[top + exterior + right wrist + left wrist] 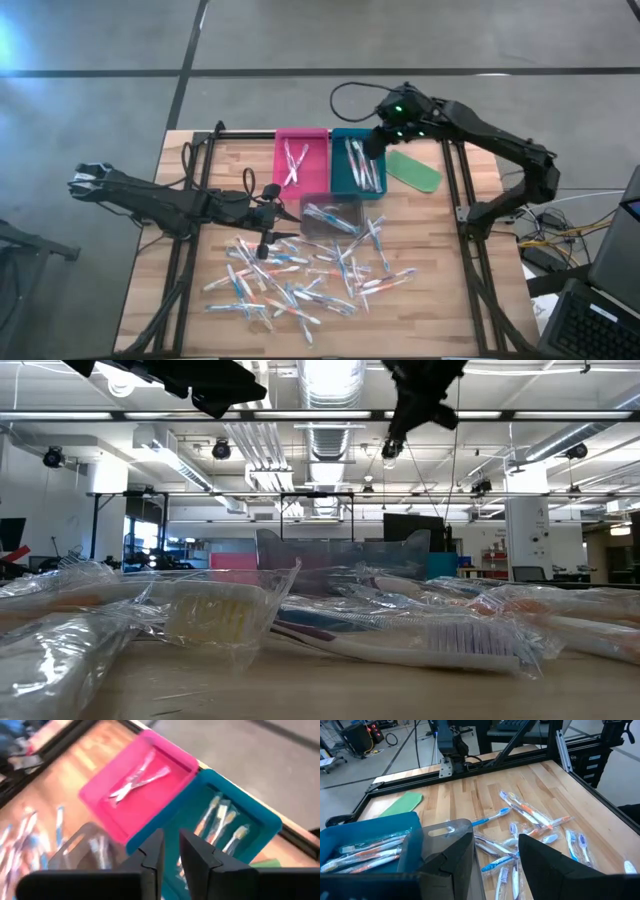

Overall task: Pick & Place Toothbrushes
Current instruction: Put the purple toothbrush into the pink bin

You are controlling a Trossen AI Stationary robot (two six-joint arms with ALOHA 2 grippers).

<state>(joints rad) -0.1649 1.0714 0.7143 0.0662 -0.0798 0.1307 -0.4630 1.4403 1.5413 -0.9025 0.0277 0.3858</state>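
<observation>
**Wooden tabletop strewn with toothbrushes, three trays at the back**

Pale butcher-block wood makes up the tabletop (420, 300), framed by black rails. Across its near half lies a loose scatter of toothbrushes (300, 280), whitish sticks in clear wrappers with blue, orange and pink touches, many crossing one another. Seen from table height, the wrapped brushes (440, 635) fill the foreground.

At the far edge stand two trays side by side, touching: a pink tray (300, 160) with a few brushes in it, and a teal tray (357, 165) holding several more. Just in front of them, where the two meet, sits a clear tray (330, 215) with a couple of brushes inside. A flat green oblong piece (413, 170) lies on the wood beside the teal tray, on the right arm's side.

The right pincer (170, 852) hangs above the teal tray, its two dark fingers (197, 855) drawn close together with only a narrow gap; nothing shows between them, and I cannot tell whether they are fully closed.

The left pincer (495, 860) hovers well above the tabletop just beside the clear tray, at the edge of the scatter. Its fingers stand apart with nothing between them, brushes lying on the wood beyond.
</observation>
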